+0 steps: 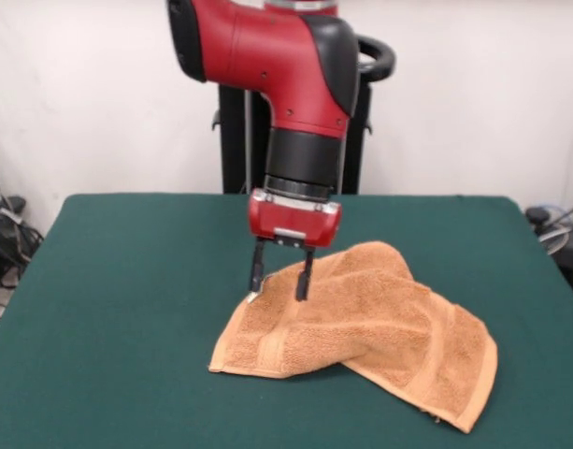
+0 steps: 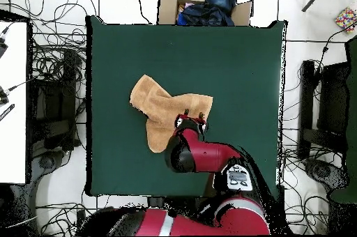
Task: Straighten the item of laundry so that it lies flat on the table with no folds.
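Note the orange-tan towel (image 1: 370,323) lying crumpled and folded over itself near the middle of the green counter (image 1: 127,281). Observe the hand (image 1: 279,278) at the towel's upper-left edge, fingers parted and straddling a raised fold, not closed on it.

The red and black arm (image 1: 286,65) points down at a slant, its gripper (image 1: 279,278) tilted, the two dark fingers (image 1: 256,269) parted.

In the overhead view the arm (image 2: 202,156) covered the towel's (image 2: 164,112) lower right part and most of the end effector (image 2: 194,117). The front view's bottom edge cut off the tabletop's (image 1: 127,281) near side.
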Tool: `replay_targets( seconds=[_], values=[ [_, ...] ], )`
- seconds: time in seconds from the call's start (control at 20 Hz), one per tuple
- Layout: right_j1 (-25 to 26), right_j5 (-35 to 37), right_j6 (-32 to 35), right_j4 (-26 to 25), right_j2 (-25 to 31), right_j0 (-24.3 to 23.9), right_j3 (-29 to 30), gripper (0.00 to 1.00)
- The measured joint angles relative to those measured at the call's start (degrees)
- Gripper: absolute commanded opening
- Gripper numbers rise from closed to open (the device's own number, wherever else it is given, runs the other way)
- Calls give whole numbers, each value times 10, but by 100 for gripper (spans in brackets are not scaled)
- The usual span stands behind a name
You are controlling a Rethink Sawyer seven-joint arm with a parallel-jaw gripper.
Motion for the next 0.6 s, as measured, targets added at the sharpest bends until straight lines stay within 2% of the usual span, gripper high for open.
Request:
replay_targets(
  seconds=[0.6],
  values=[
    [32,-36,0,6,-1,21,0,100]
  ],
)
